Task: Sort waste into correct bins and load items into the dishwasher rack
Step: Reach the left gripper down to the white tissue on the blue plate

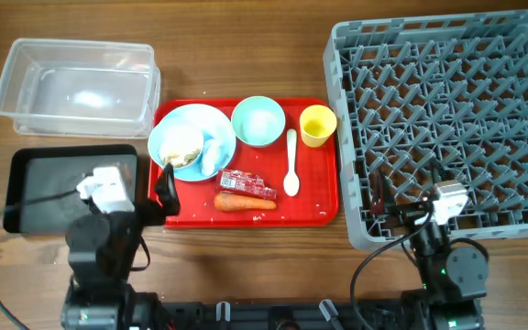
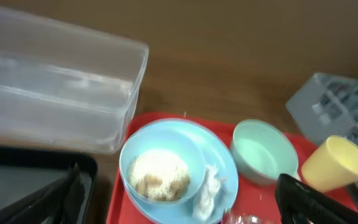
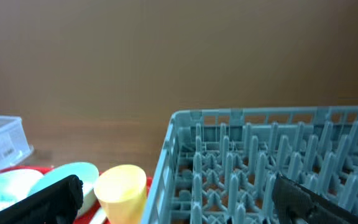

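Note:
On the red serving tray (image 1: 324, 197) a light blue plate (image 1: 216, 121) holds a light blue bowl (image 2: 191, 149) of rice scraps (image 2: 160, 177) and a crumpled tissue (image 2: 207, 190). A mint-green bowl (image 1: 258, 121), a yellow cup (image 1: 317, 125), a white spoon (image 1: 291, 165), a red wrapper (image 1: 247, 184) and a carrot (image 1: 244, 203) also lie on it. My left gripper (image 1: 163, 197) is open and empty at the tray's left front edge. My right gripper (image 1: 397, 209) is open and empty over the front left of the grey rack (image 1: 447, 119).
The clear tub (image 1: 76, 87) stands at the back left, with the black tray (image 1: 35, 197) in front of it under my left arm. Black cables loop from the grippers back along both arms.

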### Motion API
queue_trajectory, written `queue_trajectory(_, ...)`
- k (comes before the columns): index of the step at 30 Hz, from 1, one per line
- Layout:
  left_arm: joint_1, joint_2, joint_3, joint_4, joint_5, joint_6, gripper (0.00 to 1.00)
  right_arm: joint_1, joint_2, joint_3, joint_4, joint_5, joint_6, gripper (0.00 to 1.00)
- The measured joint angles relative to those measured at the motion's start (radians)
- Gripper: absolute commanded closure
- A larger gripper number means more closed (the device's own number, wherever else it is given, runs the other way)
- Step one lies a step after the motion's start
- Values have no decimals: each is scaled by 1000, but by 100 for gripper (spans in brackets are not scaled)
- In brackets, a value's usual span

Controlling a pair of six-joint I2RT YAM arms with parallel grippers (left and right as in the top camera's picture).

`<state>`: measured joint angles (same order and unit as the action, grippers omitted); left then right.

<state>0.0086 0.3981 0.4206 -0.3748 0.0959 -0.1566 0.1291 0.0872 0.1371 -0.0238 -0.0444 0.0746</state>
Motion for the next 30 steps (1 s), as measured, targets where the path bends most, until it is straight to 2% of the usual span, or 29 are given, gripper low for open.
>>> queue_trajectory(5,0,270,233,-155,31,-6,0,0,264,240,-153,0,0,0)
queue_trajectory(8,0,346,296,-272,38,-6,0,0,526,509,-425,0,0,0)
queue_trajectory(11,0,381,297,-275,60,-26,0,0,720,669,-554,0,0,0)
queue_trajectory(12,0,386,298,-222,76,-82,0,0,784,697,-562,-1,3,0)
queue_trajectory(16,-34,483,299,-155,121,-165,0,0,829,698,-574,-64,3,0)
queue_trajectory(19,-166,690,303,-113,130,-187,0,0,830,699,-573,-69,3,0)
queue_trajectory(22,-306,893,303,-40,67,-195,0,0,850,700,-574,-72,11,0)
queue_trajectory(25,-364,1007,303,5,29,-195,0,0,867,701,-573,-72,15,0)
queue_trajectory(28,-371,1044,303,14,-62,-197,3,0,867,701,-572,-72,18,0)
queue_trajectory(30,-371,1049,303,32,-113,-198,10,0,867,701,-572,-72,18,0)
